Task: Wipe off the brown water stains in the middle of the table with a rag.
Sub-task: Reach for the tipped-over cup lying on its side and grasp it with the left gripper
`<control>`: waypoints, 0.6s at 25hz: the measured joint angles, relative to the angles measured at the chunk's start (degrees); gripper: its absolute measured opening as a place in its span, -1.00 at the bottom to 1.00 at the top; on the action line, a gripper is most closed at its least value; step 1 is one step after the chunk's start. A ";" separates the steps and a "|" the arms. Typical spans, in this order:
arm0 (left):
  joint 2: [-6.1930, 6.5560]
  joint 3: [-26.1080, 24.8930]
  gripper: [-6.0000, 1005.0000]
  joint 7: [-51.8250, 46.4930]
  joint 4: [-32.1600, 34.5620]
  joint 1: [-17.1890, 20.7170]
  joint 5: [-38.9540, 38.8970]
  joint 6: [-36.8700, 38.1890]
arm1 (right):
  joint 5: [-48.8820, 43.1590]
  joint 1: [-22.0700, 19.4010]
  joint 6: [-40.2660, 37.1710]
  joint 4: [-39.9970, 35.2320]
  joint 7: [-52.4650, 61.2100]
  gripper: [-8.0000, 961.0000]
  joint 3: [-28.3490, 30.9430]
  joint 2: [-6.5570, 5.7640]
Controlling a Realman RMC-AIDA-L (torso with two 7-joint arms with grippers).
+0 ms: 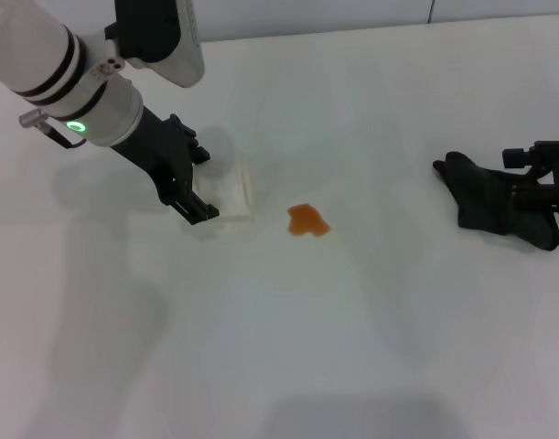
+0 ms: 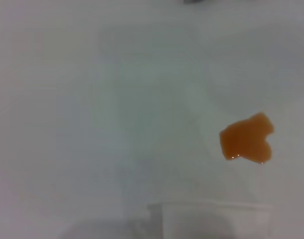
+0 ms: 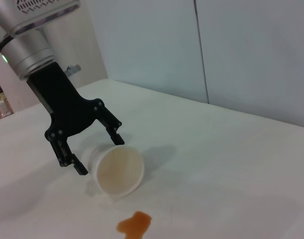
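One stain (image 1: 307, 220) sits mid-counter (image 1: 279, 347) in the head view; the rag (image 1: 495, 199) lies well off at its 3 o'clock, against the right gripper (image 1: 546, 187), whose fingers are part open. The left gripper (image 1: 183, 183), at the stain's 9 o'clock, straddles a tipped cup (image 1: 231, 193). Left wrist view: the stain (image 2: 247, 139) lies beyond the cup's rim (image 2: 211, 219). Right wrist view: the left gripper (image 3: 94, 152) has its fingers spread, released, around the cup (image 3: 117, 172), stain (image 3: 135, 224) nearer. The right arm looks best placed to carry the rag toward 9 o'clock.
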 joint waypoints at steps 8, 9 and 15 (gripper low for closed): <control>0.00 0.01 0.73 -0.65 2.37 0.52 0.71 -1.94 | 0.00 -0.04 -0.14 0.00 0.00 0.36 0.00 0.07; 0.00 0.01 0.73 -0.82 2.63 0.63 0.93 -2.16 | 0.00 -0.04 -0.18 0.00 0.00 0.36 0.00 0.06; 0.00 0.01 0.73 -1.65 3.35 0.91 1.80 -3.29 | 0.00 -0.20 -0.29 0.00 0.00 0.36 0.00 0.07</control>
